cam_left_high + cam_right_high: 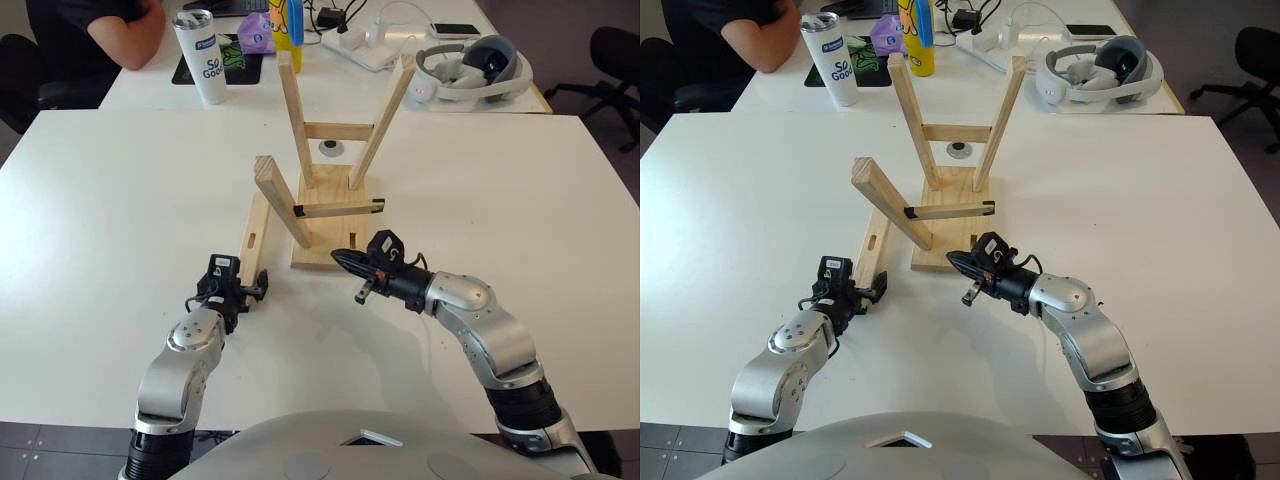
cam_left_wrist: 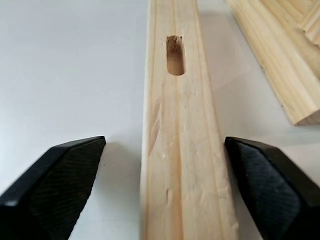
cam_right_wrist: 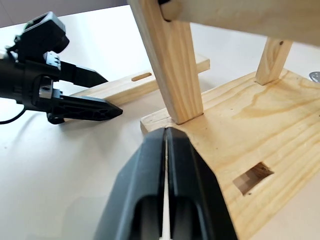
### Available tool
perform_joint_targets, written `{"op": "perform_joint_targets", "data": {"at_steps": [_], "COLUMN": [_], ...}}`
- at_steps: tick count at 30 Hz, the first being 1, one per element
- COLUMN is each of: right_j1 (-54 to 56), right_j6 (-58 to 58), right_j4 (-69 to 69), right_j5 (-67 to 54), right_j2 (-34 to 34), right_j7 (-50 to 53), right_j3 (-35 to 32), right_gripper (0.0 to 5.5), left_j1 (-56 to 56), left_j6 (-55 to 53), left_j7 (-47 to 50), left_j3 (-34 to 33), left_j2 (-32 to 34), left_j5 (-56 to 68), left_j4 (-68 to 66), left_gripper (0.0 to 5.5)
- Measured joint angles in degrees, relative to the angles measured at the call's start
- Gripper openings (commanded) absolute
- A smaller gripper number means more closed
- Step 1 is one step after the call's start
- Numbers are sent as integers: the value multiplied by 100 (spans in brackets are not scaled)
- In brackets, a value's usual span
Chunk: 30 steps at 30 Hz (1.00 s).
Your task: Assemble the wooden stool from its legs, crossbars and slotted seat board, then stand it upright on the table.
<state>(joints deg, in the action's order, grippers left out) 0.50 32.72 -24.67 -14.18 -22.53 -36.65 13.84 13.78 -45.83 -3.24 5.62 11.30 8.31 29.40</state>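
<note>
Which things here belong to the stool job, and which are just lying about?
Job in hand: seat board, fitted legs, crossbars, loose slotted leg between the open left gripper fingers, shut right gripper at the board's near edge.

Lying about, on the far table: tumbler, yellow bottle, headset.

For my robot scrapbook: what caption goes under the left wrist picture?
The left claw, open wide, straddles a loose wooden leg lying on the white table, its slot facing up.
</note>
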Motion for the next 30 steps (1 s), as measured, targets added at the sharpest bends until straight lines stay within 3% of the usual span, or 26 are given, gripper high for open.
{"op": "perform_joint_targets", "data": {"at_steps": [8, 13, 24, 30], "right_j1": [-300, -392, -311, -4], "right_j6": [197, 270, 245, -125], "right_j4": [-226, -230, 351, 1725], "right_j5": [-547, -704, -1127, -1149], "right_j2": [-170, -429, -1057, -1708], "right_j7": [-104, -256, -1093, -1328], "right_j3": [-396, -536, -923, -2061], "right_gripper": [148, 234, 409, 501], "left_j1": [8, -33, -636, -1784], "left_j6": [47, 27, 1101, 1743], "left_j7": [-515, -763, -920, -1489], "left_j3": [-39, -489, -2325, -3144], "left_j2": [404, 684, 1043, 1644], "left_j5": [25, 99, 367, 1058], "left_j4": [0, -106, -228, -512], "left_gripper": [294, 209, 208, 208]}}
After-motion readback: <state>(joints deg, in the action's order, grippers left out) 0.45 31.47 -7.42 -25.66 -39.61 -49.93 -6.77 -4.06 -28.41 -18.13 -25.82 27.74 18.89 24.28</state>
